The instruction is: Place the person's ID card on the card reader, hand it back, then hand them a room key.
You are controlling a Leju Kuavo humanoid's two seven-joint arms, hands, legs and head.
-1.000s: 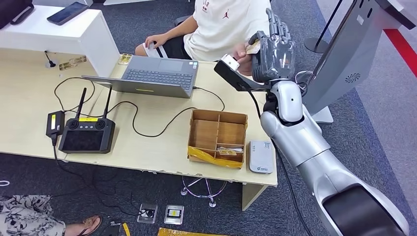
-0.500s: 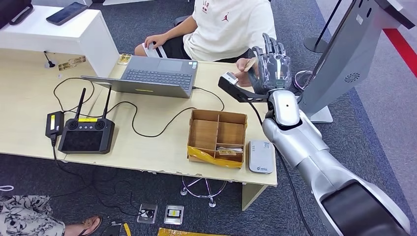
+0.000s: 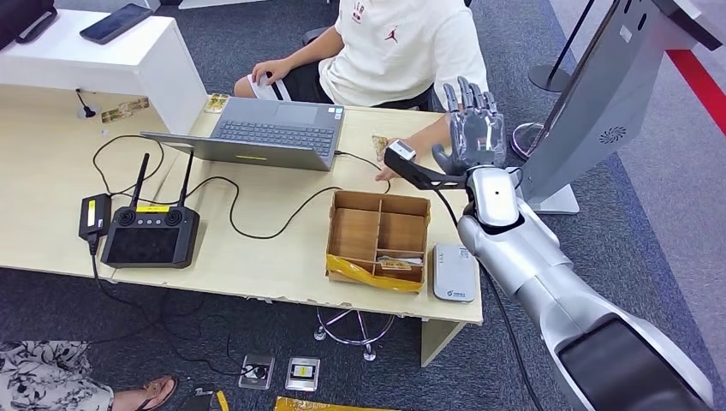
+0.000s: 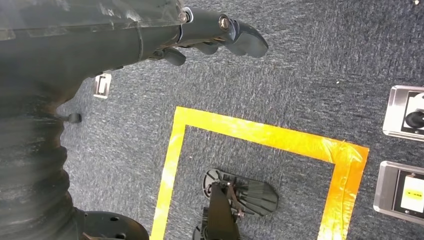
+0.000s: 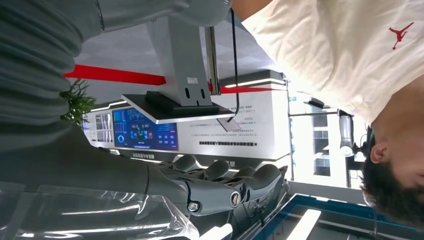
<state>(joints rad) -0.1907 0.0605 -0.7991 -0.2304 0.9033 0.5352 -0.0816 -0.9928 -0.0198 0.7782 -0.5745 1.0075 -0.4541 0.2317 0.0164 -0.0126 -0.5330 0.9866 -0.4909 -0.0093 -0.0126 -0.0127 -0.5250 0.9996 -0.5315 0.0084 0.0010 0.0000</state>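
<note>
From the left: laptop stands open at the far side of the table, with a black controller nearer the front edge, both not part of the job. In the middle the cardboard box w/ compartments holds some flat things in its front section, maybe the room keys, too small to tell. Just beside it on the right lies the white card reader, nothing on it. The person's hand rests on the table beyond the box, a small card lying near it, prob. the ID card but not sure. Right hand is raised upright above the table's far right part, fingers spread, holding nothing. Left hand hangs over the floor, fingers nearly straight, nothing in it. Judgement: the ID seems back w/ the person, so the key step is next; right hand must come down to the box & pinch one flat card
</note>
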